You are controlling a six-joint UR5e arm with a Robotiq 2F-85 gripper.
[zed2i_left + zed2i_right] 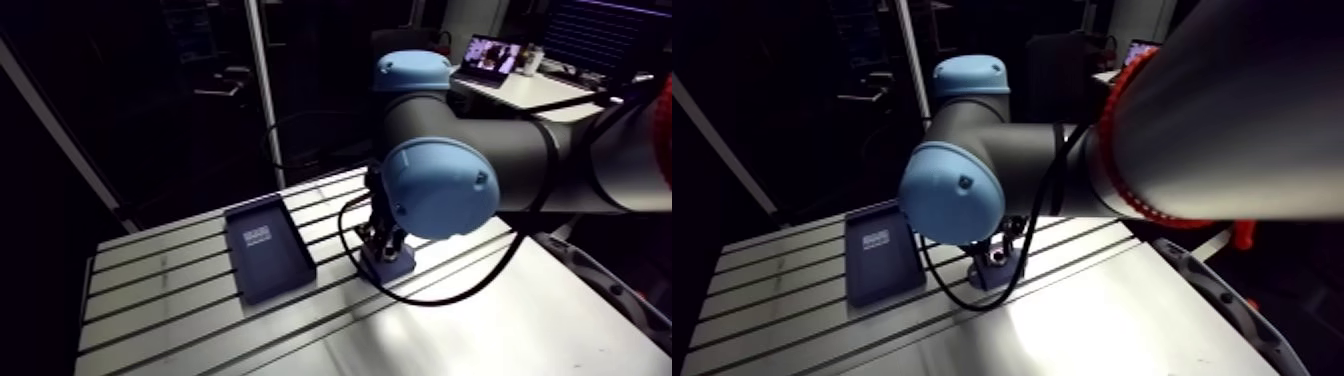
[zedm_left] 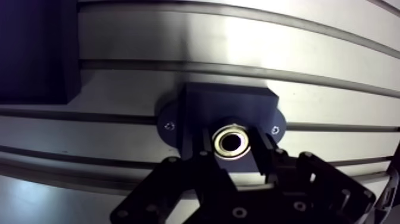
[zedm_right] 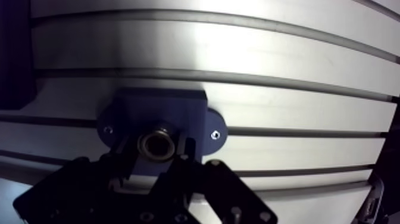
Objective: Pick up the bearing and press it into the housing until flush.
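Pressing step, it seems; the gripper (image 2: 233, 156) pinches the bearing (image 2: 232, 142) at the housing (image 2: 229, 104) bore; next, push squarely until flush.

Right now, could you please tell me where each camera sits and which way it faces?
Arm view: on the upper link, looking down across the table at the tray; wrist and gripper show.
Wrist view: on the wrist, looking down at the bearing at the housing; gripper shows.
Both share the housing, gripper and table.
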